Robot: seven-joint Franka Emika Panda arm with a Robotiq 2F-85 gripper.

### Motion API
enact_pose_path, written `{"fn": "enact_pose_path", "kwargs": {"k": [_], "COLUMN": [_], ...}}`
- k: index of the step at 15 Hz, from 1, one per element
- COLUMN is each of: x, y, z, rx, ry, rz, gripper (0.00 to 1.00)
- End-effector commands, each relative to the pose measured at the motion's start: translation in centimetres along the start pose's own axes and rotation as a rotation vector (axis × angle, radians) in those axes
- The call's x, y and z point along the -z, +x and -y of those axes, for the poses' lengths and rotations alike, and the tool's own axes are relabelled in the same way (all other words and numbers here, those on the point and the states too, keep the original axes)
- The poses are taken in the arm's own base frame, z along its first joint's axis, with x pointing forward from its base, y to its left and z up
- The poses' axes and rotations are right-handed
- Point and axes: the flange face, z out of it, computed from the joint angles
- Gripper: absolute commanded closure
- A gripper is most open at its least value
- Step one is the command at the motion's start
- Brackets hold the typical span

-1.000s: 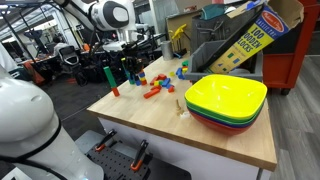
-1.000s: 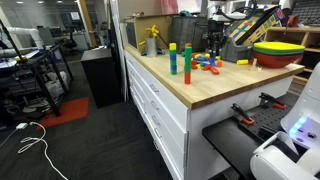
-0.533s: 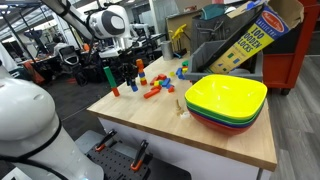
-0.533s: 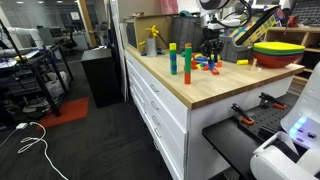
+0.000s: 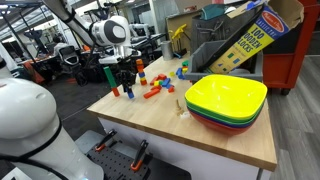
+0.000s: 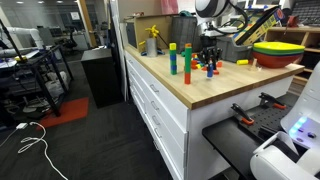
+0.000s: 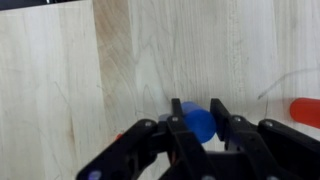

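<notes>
A cluttered workshop surrounds a light wooden tabletop (image 5: 215,140), set on a white drawer cabinet (image 6: 150,105) in an exterior view. Near one end of that top, the small blue wooden block (image 7: 200,122) sits between the fingers of the black Robotiq gripper (image 7: 197,112). The jaws are closed in to a narrow gap and press on its two sides.

The grasp looks made. In both exterior views the blue block (image 5: 128,92) (image 6: 209,71) hangs at or just above the wood, and contact with the surface cannot be told. It has not been set anywhere else.

The wrist view shows the block almost end-on. Its long axis seems to stand upright, in line with the downward-pointing gripper (image 5: 126,82).

A red block (image 5: 114,92) and a tall green block (image 5: 108,75) stand just beside it. Loose coloured blocks (image 5: 155,88) lie near. A stack of yellow, green and red bowls (image 5: 225,100) rests well apart.
</notes>
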Motion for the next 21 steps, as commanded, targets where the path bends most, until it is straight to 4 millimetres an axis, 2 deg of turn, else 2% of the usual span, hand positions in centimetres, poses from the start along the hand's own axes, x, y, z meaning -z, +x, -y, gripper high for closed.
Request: {"fn": "enact_pose_path", "kwargs": {"k": [1, 3, 4, 5, 11, 14, 19, 21], "x": [-1.2, -1.5, -1.4, -1.3, -0.7, -0.9, -1.0, -0.7], "y": [0.3, 0.4, 0.5, 0.4, 0.1, -0.1, -1.0, -1.7], "z": [0.1, 0.0, 0.0, -0.1, -0.7, -1.9, -5.3, -5.8], "rx": [-0.017, -0.033, -0.036, -0.04, -0.082, -0.134, -0.224, -0.229], "ry": [0.042, 0.049, 0.054, 0.055, 0.103, 0.159, 0.206, 0.197], "rz": [0.034, 0.043, 0.038, 0.034, -0.013, -0.061, -0.176, -0.225], "gripper": [0.92, 0.92, 0.42, 0.41, 0.01, 0.0, 0.0, 0.0]}}
